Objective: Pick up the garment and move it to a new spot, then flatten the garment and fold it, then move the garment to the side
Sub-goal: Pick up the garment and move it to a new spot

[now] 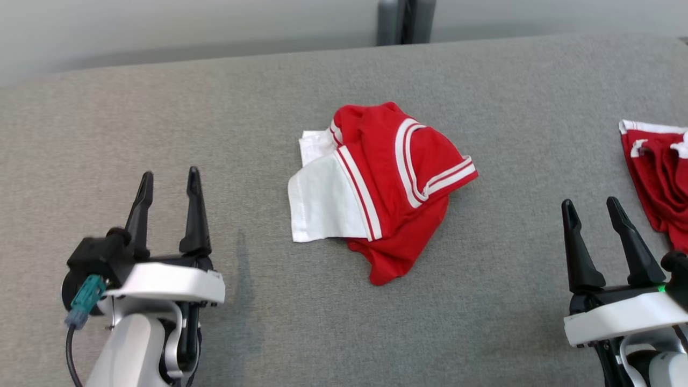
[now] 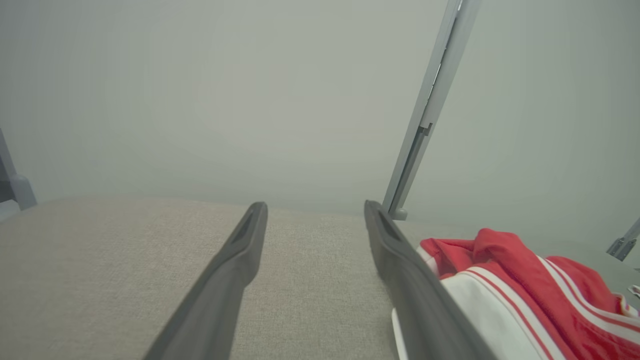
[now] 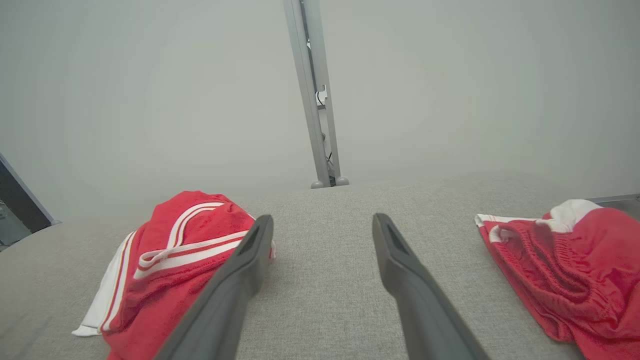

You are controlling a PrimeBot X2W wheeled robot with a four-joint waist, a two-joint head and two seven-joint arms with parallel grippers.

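The garment (image 1: pixel 379 188), red with white panels and white stripes, lies in a loose folded heap in the middle of the grey table (image 1: pixel 269 107). It also appears at the lower right of the left wrist view (image 2: pixel 525 295) and at the lower left of the right wrist view (image 3: pixel 170 265). My left gripper (image 1: pixel 169 180) hovers open at the lower left, well to the left of the garment, holding nothing. My right gripper (image 1: pixel 591 207) stands open at the lower right, apart from the garment, also holding nothing.
A second red garment with white trim (image 1: pixel 658 172) lies at the table's right edge, close to my right gripper; it shows again at the right of the right wrist view (image 3: pixel 560 270). A grey upright post (image 1: pixel 406 21) stands behind the table's far edge.
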